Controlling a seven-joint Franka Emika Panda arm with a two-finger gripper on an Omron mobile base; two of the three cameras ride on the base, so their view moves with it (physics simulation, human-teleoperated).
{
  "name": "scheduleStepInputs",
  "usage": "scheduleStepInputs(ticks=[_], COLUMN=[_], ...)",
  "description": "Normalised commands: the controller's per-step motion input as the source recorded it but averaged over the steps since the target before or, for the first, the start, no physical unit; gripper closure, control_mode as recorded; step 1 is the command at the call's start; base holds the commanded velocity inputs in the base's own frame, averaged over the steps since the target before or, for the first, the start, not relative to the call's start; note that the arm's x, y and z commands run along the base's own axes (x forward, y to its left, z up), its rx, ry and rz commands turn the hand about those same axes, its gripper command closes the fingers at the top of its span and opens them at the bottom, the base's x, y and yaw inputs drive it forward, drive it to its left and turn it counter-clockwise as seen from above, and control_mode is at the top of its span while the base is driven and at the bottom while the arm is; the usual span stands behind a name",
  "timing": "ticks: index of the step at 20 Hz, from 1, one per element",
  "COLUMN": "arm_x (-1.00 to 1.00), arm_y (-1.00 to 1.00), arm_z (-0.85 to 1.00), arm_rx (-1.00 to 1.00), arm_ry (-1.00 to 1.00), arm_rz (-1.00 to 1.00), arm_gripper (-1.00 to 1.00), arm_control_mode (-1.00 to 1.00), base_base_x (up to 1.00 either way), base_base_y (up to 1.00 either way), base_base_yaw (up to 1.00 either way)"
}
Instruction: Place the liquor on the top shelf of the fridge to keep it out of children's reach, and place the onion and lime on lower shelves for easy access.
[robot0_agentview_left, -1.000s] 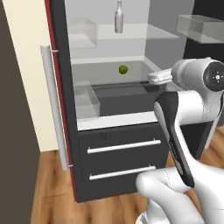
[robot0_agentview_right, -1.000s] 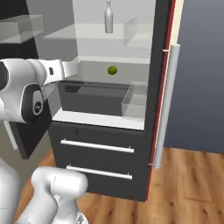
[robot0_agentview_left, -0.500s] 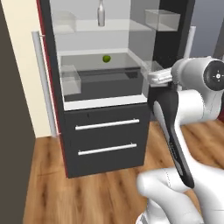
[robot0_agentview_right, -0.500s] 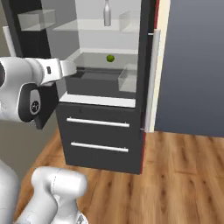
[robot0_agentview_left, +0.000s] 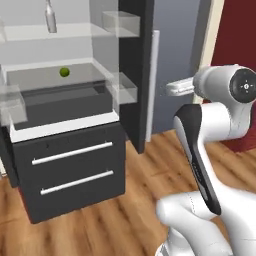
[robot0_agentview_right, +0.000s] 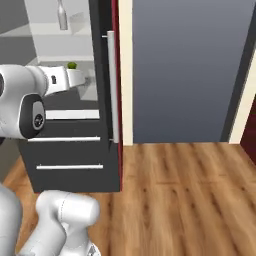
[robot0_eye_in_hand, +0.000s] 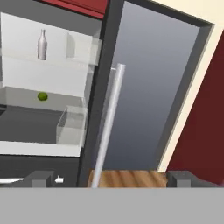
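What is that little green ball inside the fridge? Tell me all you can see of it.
The lime is a small round yellow-green ball with a smooth, evenly coloured skin. It sits alone on a pale translucent glass shelf inside the open fridge, one level below the shelf that carries the liquor bottle. Only the shelf under it touches it. The hand view shows it at the same spot.

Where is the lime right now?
The lime sits inside the open fridge on a lower glass shelf, toward the back, one level below the liquor standing on the top shelf.
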Motion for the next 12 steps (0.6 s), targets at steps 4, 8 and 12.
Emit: scheduleStepInputs(ticks=[4,8,12], arm_x=[0.00,0.00,0.00], arm_y=[0.00,0.00,0.00], arm_z=[0.00,0.00,0.00], arm_rx=[0.00,0.00,0.00], arm_ry=[0.00,0.00,0.00], arm_rz=[0.00,0.00,0.00], arm_gripper=[-1.00,-1.00,-1.00], arm_control_mode=[1.00,1.00,1.00], base_base_x=[0.00,0.00,0.00], base_base_y=[-0.53,-0.38,-0.30], base_base_yaw=[-0.52,-0.60,-0.68])
